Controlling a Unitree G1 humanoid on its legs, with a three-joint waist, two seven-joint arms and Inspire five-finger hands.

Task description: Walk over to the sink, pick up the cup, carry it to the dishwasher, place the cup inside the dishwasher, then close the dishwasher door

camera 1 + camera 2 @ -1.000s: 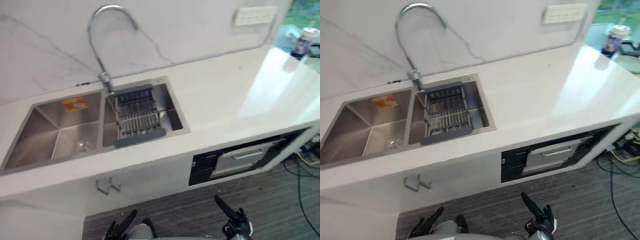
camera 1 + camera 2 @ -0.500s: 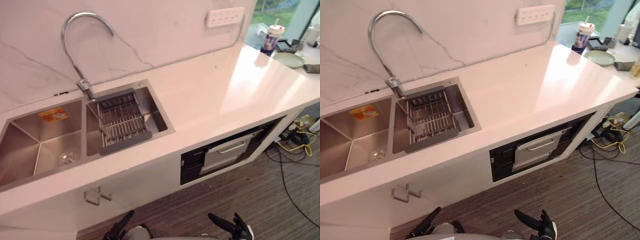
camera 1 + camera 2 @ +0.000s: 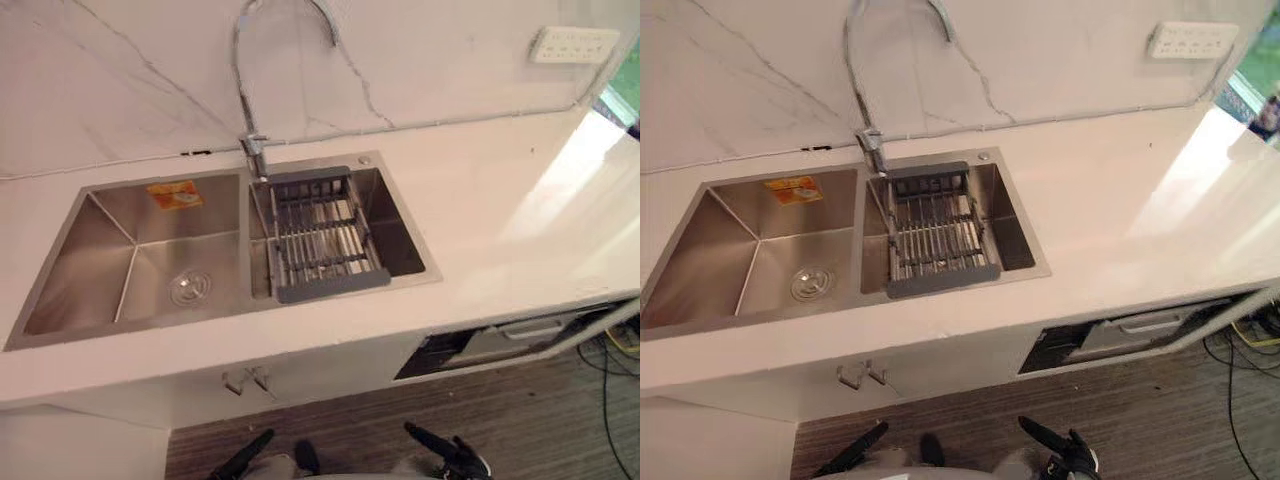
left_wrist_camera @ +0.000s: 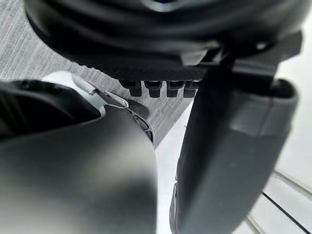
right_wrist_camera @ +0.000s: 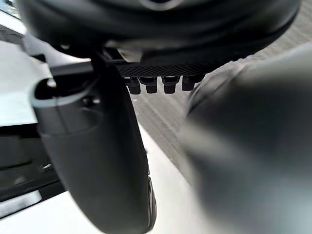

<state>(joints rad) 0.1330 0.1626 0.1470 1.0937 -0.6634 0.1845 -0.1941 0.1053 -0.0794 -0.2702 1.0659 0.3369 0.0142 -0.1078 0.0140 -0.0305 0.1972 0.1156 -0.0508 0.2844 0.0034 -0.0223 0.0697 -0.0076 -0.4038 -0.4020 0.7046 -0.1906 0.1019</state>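
Note:
The steel double sink (image 3: 100,250) lies in the white counter straight ahead. Its left basin holds a drain (image 3: 187,289) and an orange sticker (image 3: 173,194). A grey wire rack (image 3: 325,245) spans the right basin under the curved tap (image 3: 250,150). The dishwasher (image 3: 510,340) sits under the counter at the right, its door slightly ajar. At the counter's far right end a small dark cup (image 3: 1270,110) is cut off by the view's edge. My left hand (image 3: 245,458) and right hand (image 3: 445,455) hang low near the floor, fingers straight, holding nothing.
A white socket strip (image 3: 572,44) is on the marble wall at the right. Two small metal handles are on the cabinet front below the sink. Striped grey floor (image 3: 520,420) runs along the counter, with cables (image 3: 615,340) at the far right.
The camera has swung back left, so the sink now sits in the middle and the counter's far right end has mostly left the view. Both hands stay low and open.

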